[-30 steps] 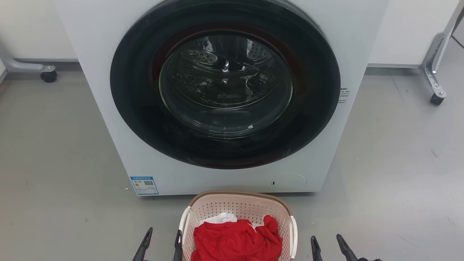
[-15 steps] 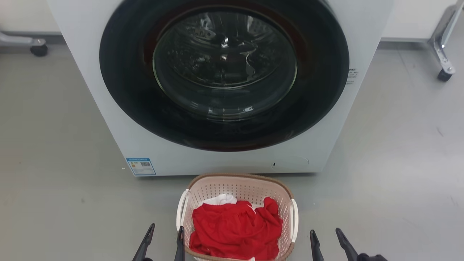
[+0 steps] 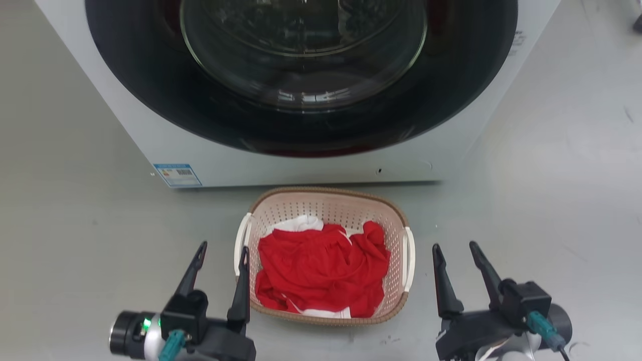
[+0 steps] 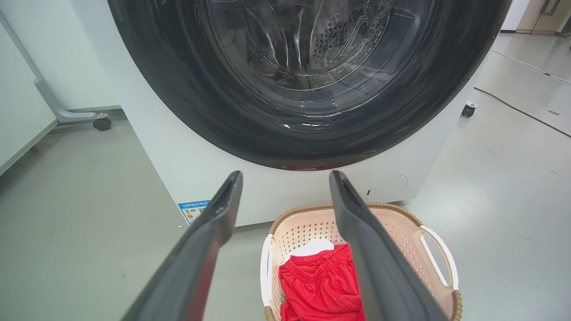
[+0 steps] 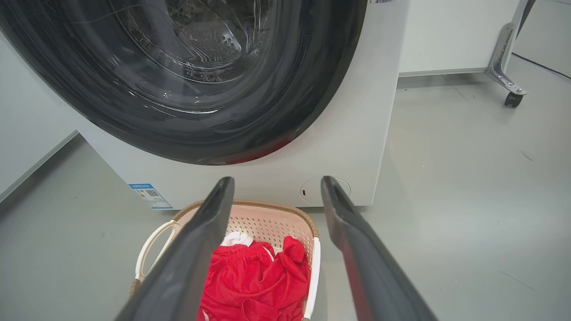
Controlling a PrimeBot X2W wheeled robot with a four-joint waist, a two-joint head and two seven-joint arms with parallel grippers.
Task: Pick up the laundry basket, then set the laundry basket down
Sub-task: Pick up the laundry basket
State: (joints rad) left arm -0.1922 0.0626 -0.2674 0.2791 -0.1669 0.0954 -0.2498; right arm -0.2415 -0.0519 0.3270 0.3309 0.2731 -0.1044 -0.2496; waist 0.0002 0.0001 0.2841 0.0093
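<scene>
**Item 1. Laundry basket** (image 3: 326,206). It stands on the floor (image 3: 75,225), just in front of the washing machine (image 3: 311,168) and below its dark round door. It sits square between our two grippers. It holds a red garment (image 3: 321,265) heaped over a white one (image 3: 301,223), and the load lies below the rim. One white handle (image 3: 242,240) faces our left arm and the other (image 3: 410,253) faces our right. We judge this is why one gripper is stationed on each flank: a lift from both handles should keep the basket level.

**Item 2. Left gripper** (image 3: 223,246). The fingers are spread well apart, point toward the machine and hold nothing. The inner finger lies just beside the left handle. From the head view we cannot tell whether it touches. The left wrist view suggests that finger hangs over the basket's interior rather than meeting the handle.

**Item 3. Right gripper** (image 3: 454,245). The fingers are likewise parted and empty. It stands apart from the right handle, with a strip of bare floor between them.

**Condition note.** We judge the pick-up not yet begun, since the basket rests on the floor with neither handle gripped. Each gripper would need to move inward until a handle sits between its fingers, and the right one has farther to go.
</scene>
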